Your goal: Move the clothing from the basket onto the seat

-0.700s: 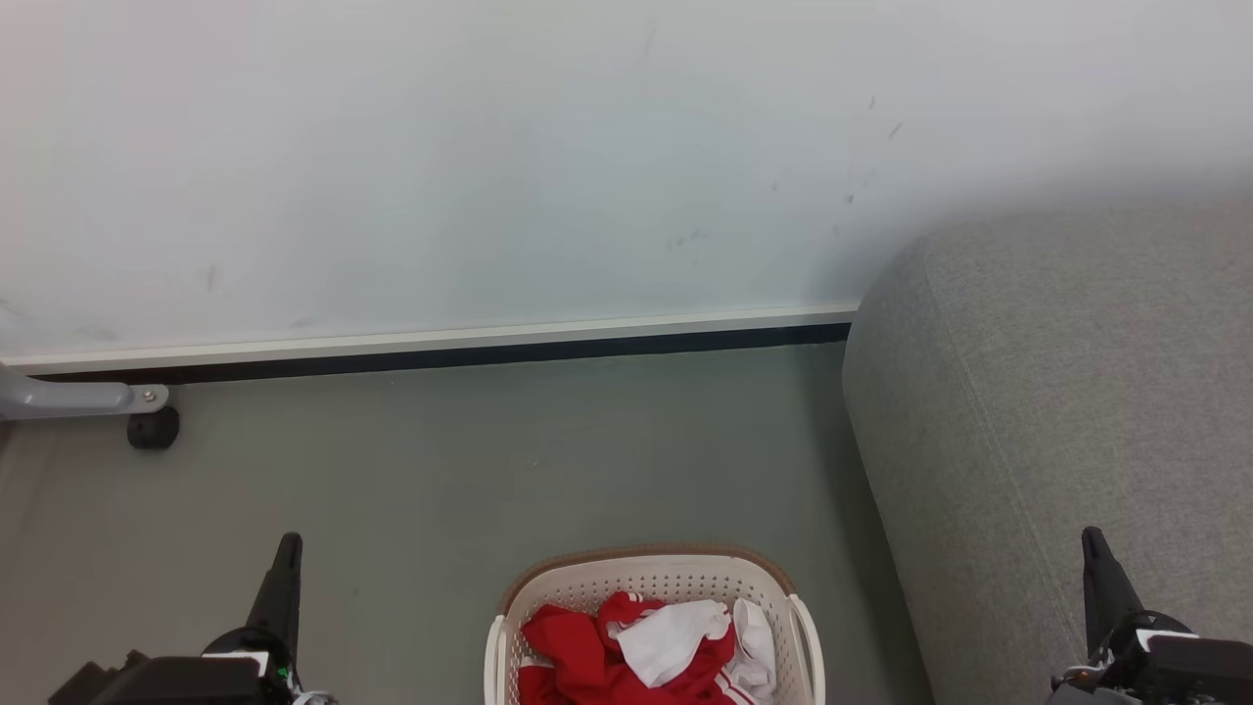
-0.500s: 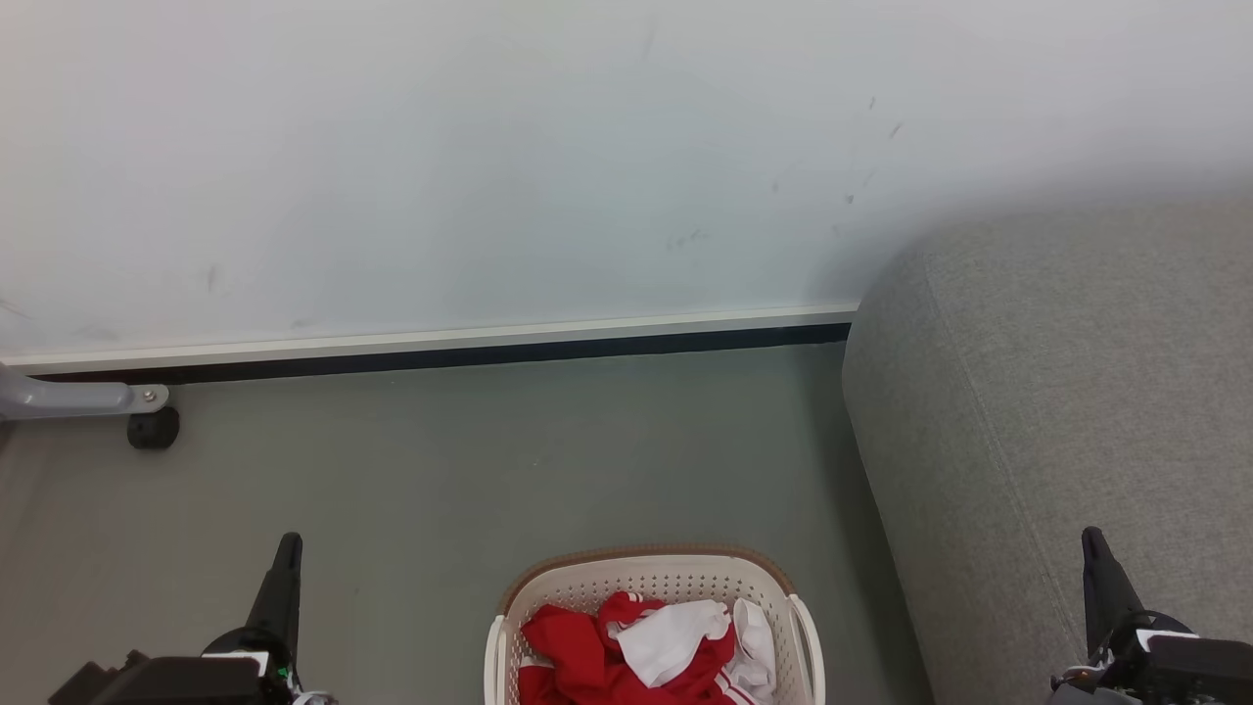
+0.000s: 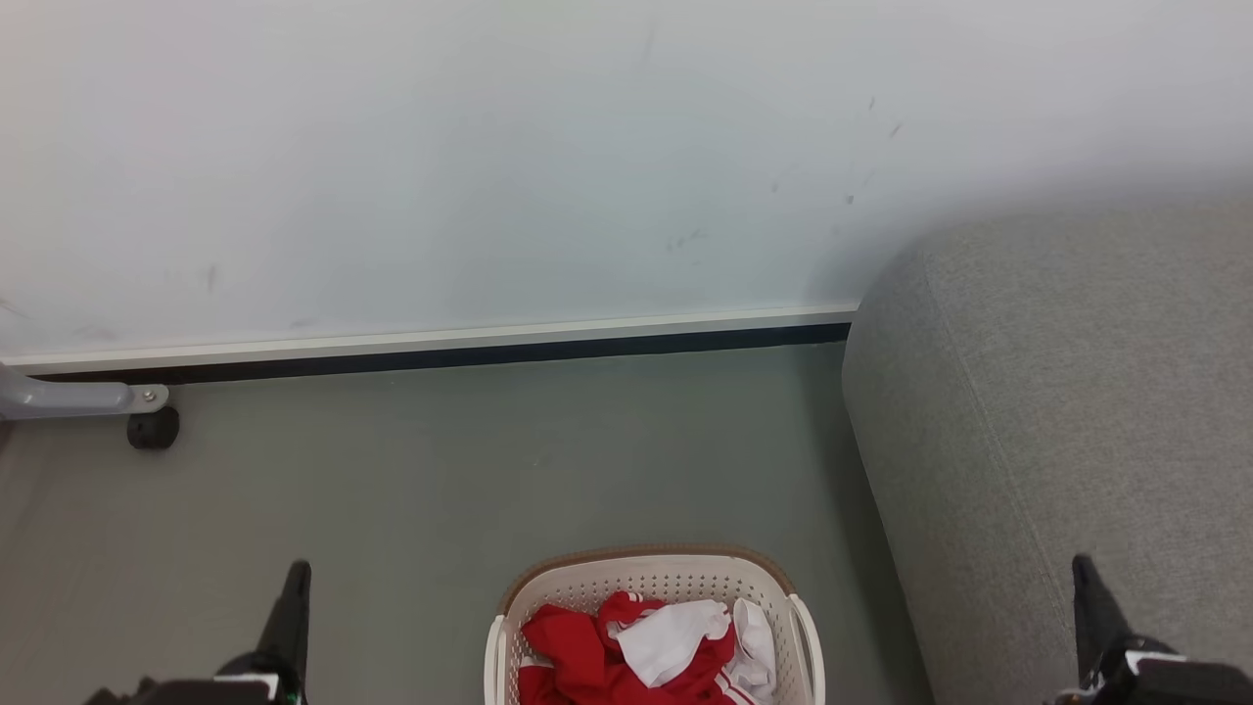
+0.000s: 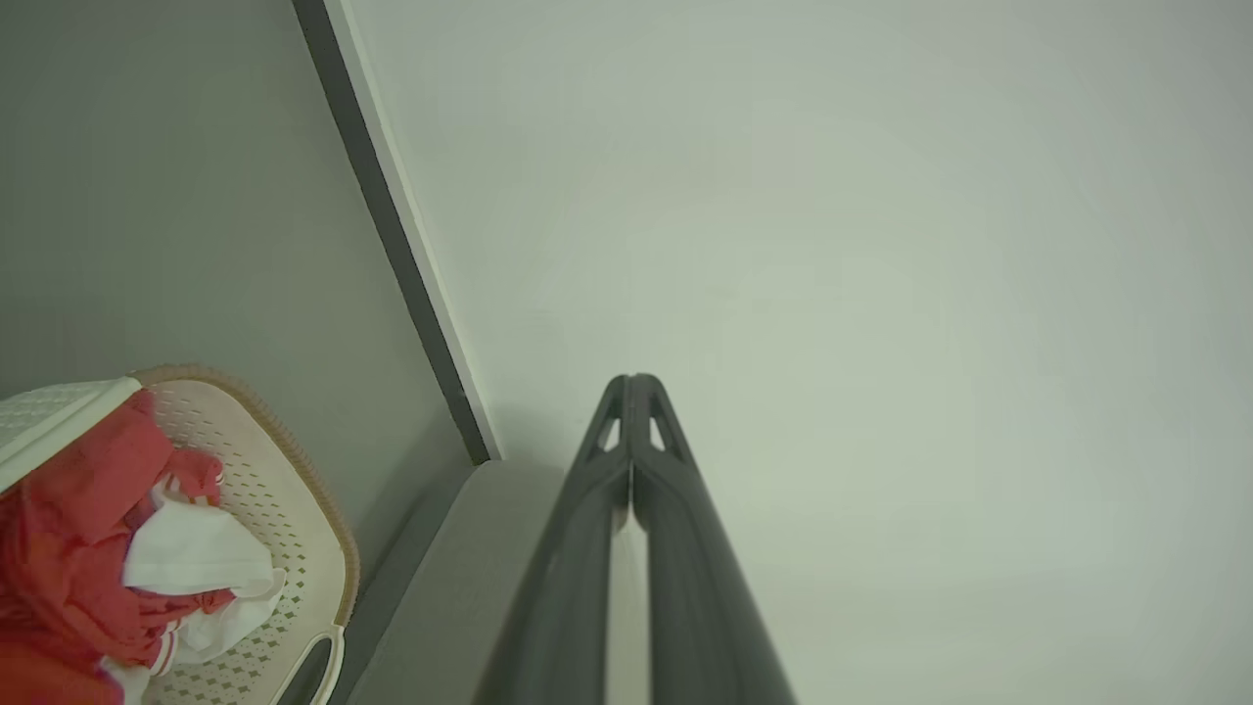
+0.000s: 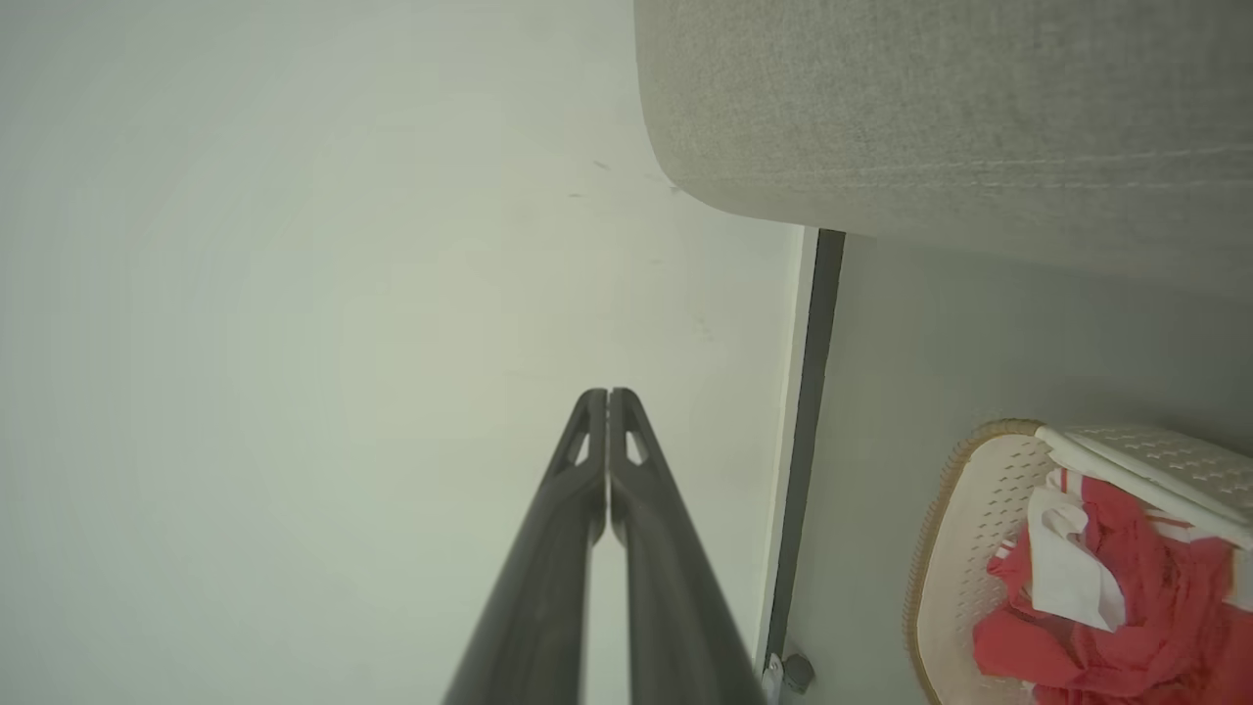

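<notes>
The cream-white basket (image 3: 587, 592) with a brown rim stands on the floor at the bottom centre of the head view. Red clothing (image 3: 578, 651) with white panels lies crumpled inside it. The grey seat (image 3: 1057, 392) fills the right side. My left gripper (image 3: 297, 573) is at the lower left, shut and holding nothing, well left of the basket. Over the seat's edge at the lower right, my right gripper (image 3: 1083, 568) is shut and holds nothing. In the left wrist view the gripper (image 4: 634, 382) points at the wall, with the basket (image 4: 294, 490) and clothing (image 4: 69, 548) at lower left. The right wrist view shows its gripper (image 5: 608, 396), basket (image 5: 954, 548), clothing (image 5: 1126, 597) and seat (image 5: 940, 108).
A white wall (image 3: 489, 147) with a white and dark baseboard (image 3: 440, 348) runs across the back. A grey metal leg with a black caster (image 3: 152, 428) stands at the far left. Grey floor (image 3: 440, 470) lies between the wall and the basket.
Both grippers have dropped a little lower in the head view. The basket, clothing and seat have not moved.
</notes>
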You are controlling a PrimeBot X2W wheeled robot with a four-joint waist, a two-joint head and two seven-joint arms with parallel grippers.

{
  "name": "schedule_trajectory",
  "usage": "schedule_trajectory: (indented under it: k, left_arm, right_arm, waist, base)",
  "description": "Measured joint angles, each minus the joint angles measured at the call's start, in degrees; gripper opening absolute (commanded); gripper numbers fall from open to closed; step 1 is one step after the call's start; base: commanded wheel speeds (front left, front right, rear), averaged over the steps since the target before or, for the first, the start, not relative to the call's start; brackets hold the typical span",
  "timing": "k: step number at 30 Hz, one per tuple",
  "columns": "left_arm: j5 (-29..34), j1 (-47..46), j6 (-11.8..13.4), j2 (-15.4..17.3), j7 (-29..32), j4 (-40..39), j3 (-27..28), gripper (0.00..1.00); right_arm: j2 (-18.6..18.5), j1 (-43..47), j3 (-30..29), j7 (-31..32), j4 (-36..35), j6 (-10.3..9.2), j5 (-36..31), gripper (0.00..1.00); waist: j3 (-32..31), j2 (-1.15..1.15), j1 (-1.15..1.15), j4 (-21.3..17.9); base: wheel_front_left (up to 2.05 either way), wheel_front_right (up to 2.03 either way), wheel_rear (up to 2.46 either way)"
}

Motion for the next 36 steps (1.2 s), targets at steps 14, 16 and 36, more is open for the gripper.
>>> schedule_trajectory:
  k: [14,16,36]
  left_arm:
    - [1.7,2.3,0.0,-0.5,-1.7,1.5,-1.6,1.0]
    - [2.9,2.3,0.2,-0.5,-2.1,1.3,-1.7,1.0]
    - [21.1,2.3,3.6,1.5,-5.9,-2.1,-5.5,1.0]
  right_arm:
    - [0.8,2.0,2.3,-1.9,1.9,-0.24,-0.9,1.0]
    - [0.8,2.0,2.4,-2.1,1.9,-0.26,-1.6,1.0]
    - [-0.7,1.5,8.2,-5.9,-0.2,-3.36,-17.5,1.0]
  waist:
    - [-0.4,0.0,0.0,-0.1]
    - [-0.5,0.0,0.0,-0.1]
    - [-1.0,0.0,0.0,-0.7]
  base:
    - [0.0,0.0,0.0]
    - [0.0,0.0,0.0]
    - [0.0,0.0,0.0]
